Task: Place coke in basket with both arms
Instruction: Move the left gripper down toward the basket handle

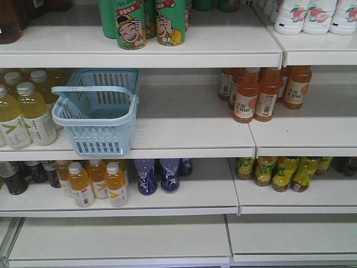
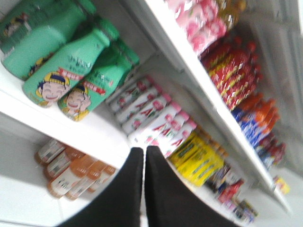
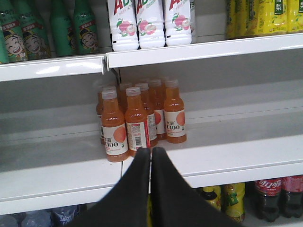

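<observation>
- Right pincer [image 3: 151, 150]: you see its two black fingers pressed together with only a hairline seam between them. It grips nothing.
- Left pincer [image 2: 144, 149]: likewise closed to a thin slit and empty, pointing up along the shelving.
- Coke [image 3: 269, 189]: dark bottles with red labels and white script stand below and to the right of the right pincer, one shelf [image 3: 222, 163] beneath the board it faces. Only their lower parts show.
- Orange bottles [image 3: 137, 123]: this cluster stands directly ahead of the right pincer and is not your target.
- Red bottles [image 2: 232, 71]: a row up and to the right of the left pincer, too blurred for you to name.
- Basket [image 1: 92, 118]: light blue, upright on the middle shelf with its handle lying across the rim. Neither wrist view shows it, so you cannot place it relative to either pincer.
- Handling, as a judgement: expect a full, capped plastic bottle, fairly heavy, stiff under squeeze, round and smooth, so liable to slip or swivel.
- Where to hold, as a judgement: open wide, close across the labelled body around mid-height, not the tapering neck, and mind the neighbouring bottle touching it.
</observation>
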You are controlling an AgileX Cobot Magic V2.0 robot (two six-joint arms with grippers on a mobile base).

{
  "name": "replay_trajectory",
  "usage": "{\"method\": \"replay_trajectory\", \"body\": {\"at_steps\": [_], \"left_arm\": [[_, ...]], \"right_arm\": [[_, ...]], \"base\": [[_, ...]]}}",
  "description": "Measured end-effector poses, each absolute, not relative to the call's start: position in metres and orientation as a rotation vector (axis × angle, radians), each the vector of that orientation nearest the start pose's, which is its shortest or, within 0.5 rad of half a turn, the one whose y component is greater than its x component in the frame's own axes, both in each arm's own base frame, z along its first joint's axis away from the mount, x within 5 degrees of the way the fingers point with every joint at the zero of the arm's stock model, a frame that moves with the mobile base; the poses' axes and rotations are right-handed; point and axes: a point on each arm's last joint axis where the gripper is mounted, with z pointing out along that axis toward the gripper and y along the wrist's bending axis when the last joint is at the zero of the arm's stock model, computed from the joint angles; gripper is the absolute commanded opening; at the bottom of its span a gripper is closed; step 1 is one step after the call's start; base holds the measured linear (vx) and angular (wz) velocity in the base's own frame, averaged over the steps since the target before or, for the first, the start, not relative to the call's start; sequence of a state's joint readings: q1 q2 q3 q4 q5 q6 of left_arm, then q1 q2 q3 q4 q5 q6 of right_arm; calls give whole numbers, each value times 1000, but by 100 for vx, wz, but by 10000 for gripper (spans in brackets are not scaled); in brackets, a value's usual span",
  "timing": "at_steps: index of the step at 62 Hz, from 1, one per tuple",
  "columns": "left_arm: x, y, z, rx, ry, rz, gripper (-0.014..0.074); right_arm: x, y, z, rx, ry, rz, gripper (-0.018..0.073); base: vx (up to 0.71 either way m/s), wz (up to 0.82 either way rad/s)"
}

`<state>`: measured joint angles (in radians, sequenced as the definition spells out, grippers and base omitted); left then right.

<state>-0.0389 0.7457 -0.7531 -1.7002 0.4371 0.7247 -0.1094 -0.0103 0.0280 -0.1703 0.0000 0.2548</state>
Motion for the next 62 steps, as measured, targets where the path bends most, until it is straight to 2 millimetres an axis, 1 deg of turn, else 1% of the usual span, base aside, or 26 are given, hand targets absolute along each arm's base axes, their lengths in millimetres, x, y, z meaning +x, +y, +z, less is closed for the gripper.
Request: {"method": "replay_trajectory", "body": {"at_steps": [6,14,18,26,36,48,62], "left_arm": [[160,-43,394,-357,1535,-1105,-7],[181,-40,381,-403,1589,-1021,-7],[191,-39,369,-422,1632,-987,-7],[209,-39,340,-474,1742,-951,-7],[230,-38,316,-534,1833,-916,-7],[249,-37,291,-602,1923,-874,-7],[262,-36,270,-657,1991,-843,-6]], "right_arm": [[56,-6,204,145,1494,-20,-8],[56,-6,204,145,1494,-20,-8],[56,-6,204,145,1494,-20,-8],[56,-6,204,145,1494,-20,-8],[56,-6,204,145,1494,-20,-8],[56,-6,204,145,1494,-20,-8],[56,-6,204,145,1494,-20,-8]], "base": [[0,0],[0,0],[0,0],[0,0],[0,0],[0,0],[0,0]]}}
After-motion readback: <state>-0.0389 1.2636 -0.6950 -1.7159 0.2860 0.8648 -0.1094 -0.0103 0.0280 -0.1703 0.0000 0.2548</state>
